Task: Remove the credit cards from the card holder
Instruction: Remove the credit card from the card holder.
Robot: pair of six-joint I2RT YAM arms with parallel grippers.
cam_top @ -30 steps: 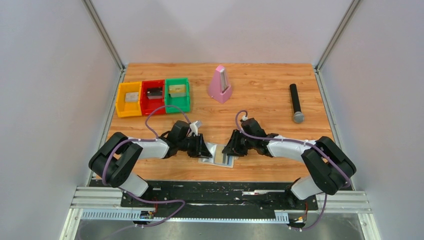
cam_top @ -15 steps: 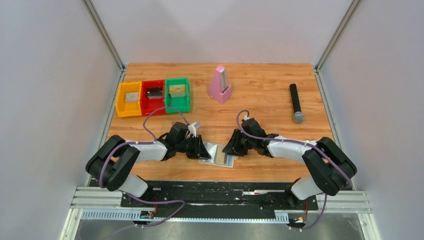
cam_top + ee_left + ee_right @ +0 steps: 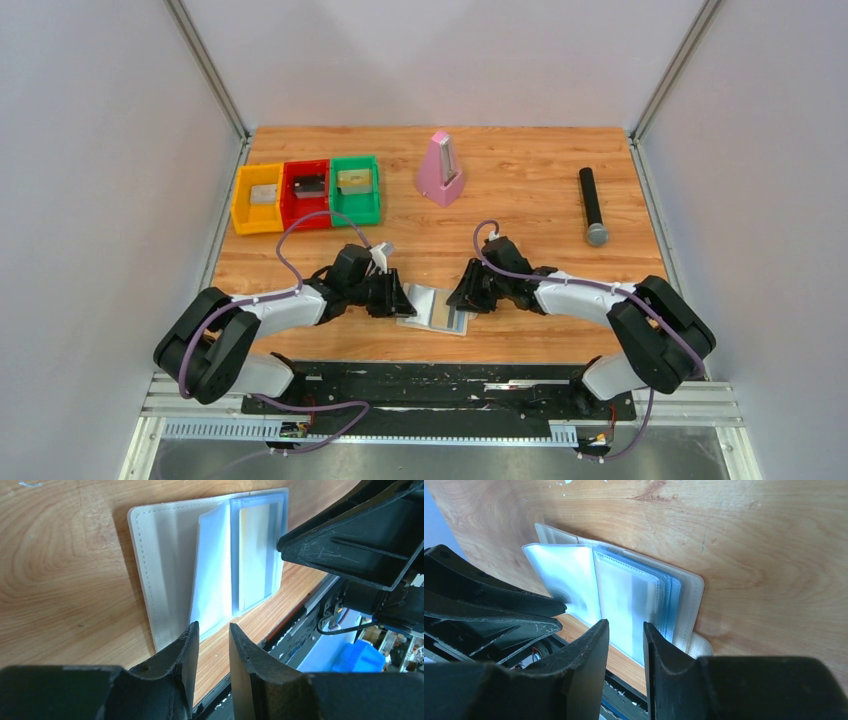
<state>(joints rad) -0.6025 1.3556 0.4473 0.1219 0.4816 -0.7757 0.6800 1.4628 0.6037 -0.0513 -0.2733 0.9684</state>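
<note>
The card holder lies spread open near the table's front edge, between my two grippers. In the left wrist view its cream cover faces up, with pale blue sleeves fanned over it. A yellow-gold credit card shows through one sleeve; no dark card is in view. My left gripper hovers at the holder's near-left corner, narrowly open and empty. My right gripper is over the sleeves at the right side, also narrowly open with nothing between its fingers.
Yellow, red and green bins stand at the back left, each with something inside. A pink metronome is at the back middle, a black microphone at the right. The table's front edge runs just below the holder.
My left arm has drawn back a little to the left, its gripper sliding off the holder's left part and opening slightly. The right arm and the holder have stayed put.
</note>
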